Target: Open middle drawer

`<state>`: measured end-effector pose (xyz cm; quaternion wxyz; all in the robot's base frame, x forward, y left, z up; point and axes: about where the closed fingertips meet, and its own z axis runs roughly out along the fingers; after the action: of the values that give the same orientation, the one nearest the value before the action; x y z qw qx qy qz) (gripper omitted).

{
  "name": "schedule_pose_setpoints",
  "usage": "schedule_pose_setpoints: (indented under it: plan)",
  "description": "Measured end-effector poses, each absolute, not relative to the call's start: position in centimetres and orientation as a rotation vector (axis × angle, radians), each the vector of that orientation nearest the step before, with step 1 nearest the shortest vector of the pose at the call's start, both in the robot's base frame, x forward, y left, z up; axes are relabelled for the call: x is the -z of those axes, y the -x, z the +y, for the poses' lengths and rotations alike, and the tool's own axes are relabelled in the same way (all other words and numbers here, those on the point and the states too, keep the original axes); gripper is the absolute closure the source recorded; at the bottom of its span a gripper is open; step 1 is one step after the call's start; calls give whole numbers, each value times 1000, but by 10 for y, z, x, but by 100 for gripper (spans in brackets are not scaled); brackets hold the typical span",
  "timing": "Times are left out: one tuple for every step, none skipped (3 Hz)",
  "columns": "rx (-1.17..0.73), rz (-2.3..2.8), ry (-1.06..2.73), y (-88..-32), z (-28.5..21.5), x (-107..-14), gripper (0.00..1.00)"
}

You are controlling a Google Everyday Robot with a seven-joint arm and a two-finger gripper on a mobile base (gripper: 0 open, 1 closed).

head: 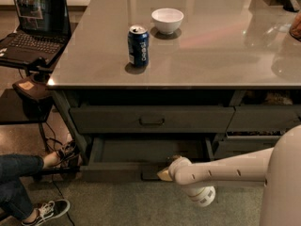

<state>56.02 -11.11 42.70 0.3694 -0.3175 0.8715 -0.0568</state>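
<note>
Looking below the bench (pixel 211 55), we see the middle drawer (pixel 141 150) standing open, front facing us, long axis L-R. Pincer (pixel 162 174) at its front centre; grip state: can't tell.

Honestly nothing readable here. The blue can (pixel 138 46) has white lettering down its side, but I can't make it out. The gripper (pixel 161 174) sits at the middle drawer's (pixel 113 172) front edge.
</note>
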Motion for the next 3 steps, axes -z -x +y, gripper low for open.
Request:
schedule_pose_setpoints:
  plan:
    - [145, 2240, 806, -554, -112, -426, 100]
    - [145, 2240, 805, -554, -111, -427, 100]
    - [141, 2249, 783, -543, -112, -426, 100]
